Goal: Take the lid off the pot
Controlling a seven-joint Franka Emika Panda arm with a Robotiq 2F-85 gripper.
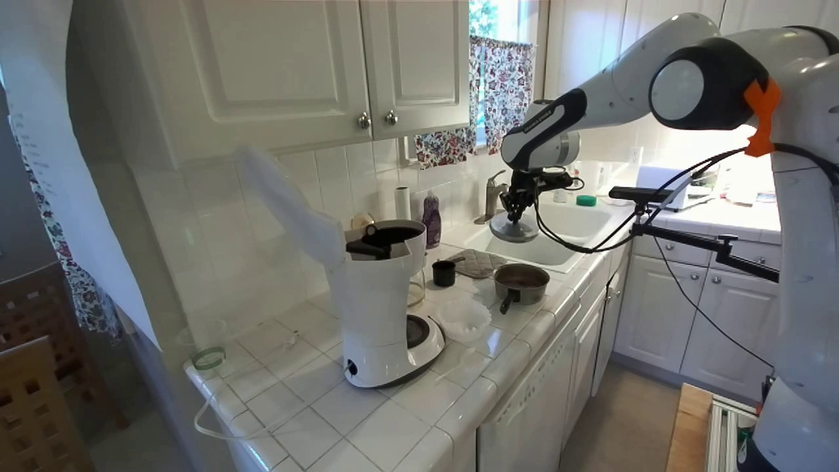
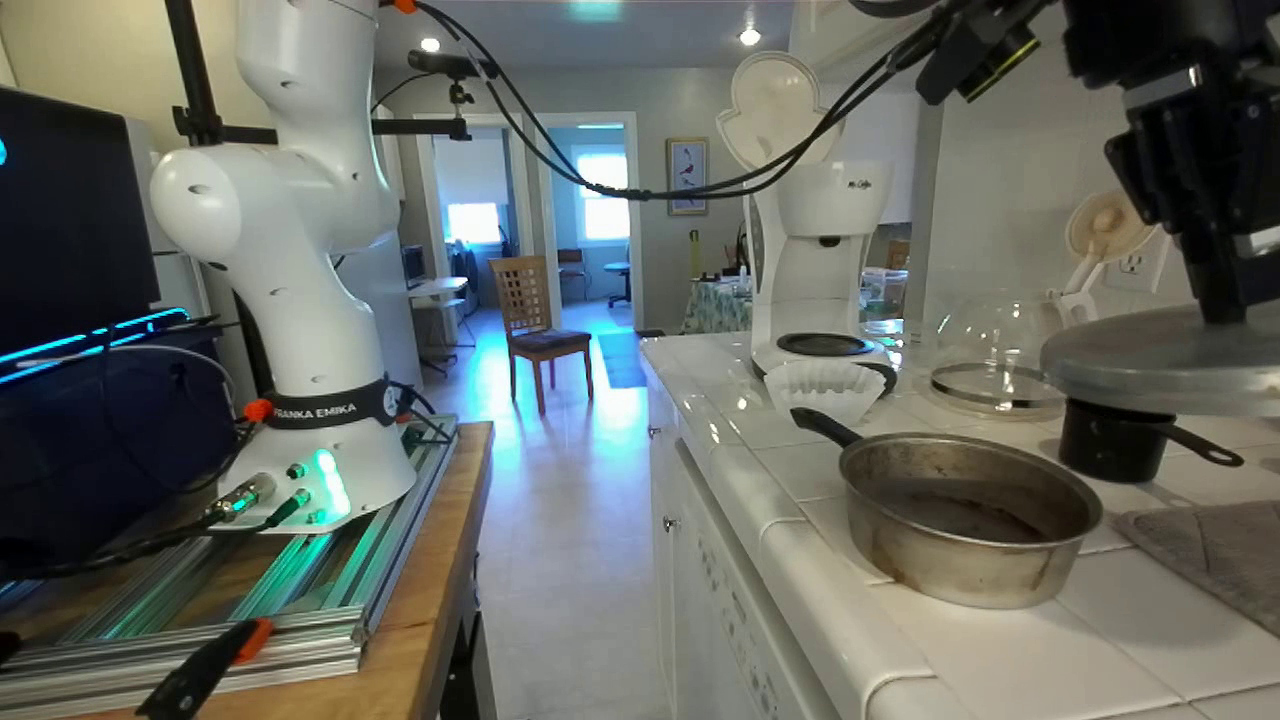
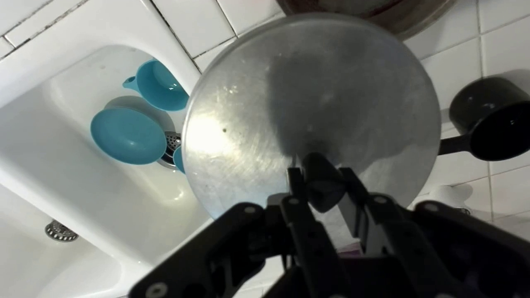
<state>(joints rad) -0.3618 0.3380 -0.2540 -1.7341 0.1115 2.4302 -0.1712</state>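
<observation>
The round grey metal lid point(image 1: 514, 229) point(image 2: 1150, 365) point(image 3: 314, 91) hangs in the air, roughly level, under my gripper point(image 3: 321, 174). Both fingers are shut on the lid's black knob point(image 3: 325, 188), one on each side, as the wrist view shows. The small grey metal pot point(image 1: 532, 296) point(image 2: 960, 578) stands uncovered on the tiled counter, its inside stained brown. In an exterior view, the lid floats higher than the pot and off to its side, toward the sink and wall. Only a part of the pot's rim point(image 3: 428, 20) shows past the lid in the wrist view.
A small black cup point(image 1: 444, 274) point(image 2: 1110, 445) and a grey pot holder point(image 1: 482, 263) lie near the pot. The white coffee maker point(image 1: 373, 321) and paper filters point(image 1: 463, 320) stand farther along. Blue cups, including an oval one point(image 3: 128, 135), sit in the sink point(image 3: 83, 165).
</observation>
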